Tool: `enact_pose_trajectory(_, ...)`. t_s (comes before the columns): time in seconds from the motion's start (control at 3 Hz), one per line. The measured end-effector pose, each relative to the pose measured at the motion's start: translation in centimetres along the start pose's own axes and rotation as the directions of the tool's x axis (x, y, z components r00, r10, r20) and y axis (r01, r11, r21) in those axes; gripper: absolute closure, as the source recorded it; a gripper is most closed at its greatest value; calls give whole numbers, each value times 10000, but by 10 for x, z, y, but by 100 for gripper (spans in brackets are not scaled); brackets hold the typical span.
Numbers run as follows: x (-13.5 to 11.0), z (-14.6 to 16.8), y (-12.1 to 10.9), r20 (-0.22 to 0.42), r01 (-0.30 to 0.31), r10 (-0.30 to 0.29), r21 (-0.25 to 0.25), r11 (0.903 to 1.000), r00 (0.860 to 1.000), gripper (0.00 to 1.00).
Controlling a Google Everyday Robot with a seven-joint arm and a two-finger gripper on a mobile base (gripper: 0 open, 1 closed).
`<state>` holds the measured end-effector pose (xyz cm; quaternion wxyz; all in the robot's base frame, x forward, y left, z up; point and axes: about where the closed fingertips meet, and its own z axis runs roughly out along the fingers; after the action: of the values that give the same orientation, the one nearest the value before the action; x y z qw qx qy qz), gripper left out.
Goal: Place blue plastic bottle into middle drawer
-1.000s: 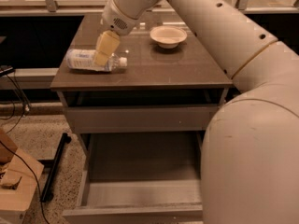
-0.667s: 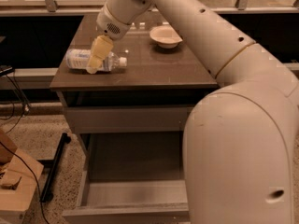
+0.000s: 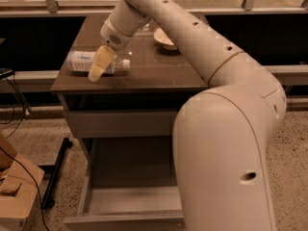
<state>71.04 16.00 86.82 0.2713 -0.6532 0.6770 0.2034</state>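
No text is legible, even on the blue plastic bottle (image 3: 81, 61) lying at the end effector (image 3: 95, 73).

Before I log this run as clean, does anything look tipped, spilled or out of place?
Only the blue plastic bottle: it lies on its side near the front edge of the tabletop, with the gripper at its middle. No spill shows. The middle drawer stands pulled open below.
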Motion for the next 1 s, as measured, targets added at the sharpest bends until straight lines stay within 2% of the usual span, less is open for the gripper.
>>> enact_pose_trajectory(0.33, 10, 14, -9, 65, -462, 463, -154, 9988, 9989, 0)
enact_pose_trajectory(0.67, 17, 24, -13, 49, -730, 732, -316, 9968, 9973, 19)
enact_pose_trajectory(1.0, 24, 14, -10, 126, -813, 815, -168, 9965, 9966, 49)
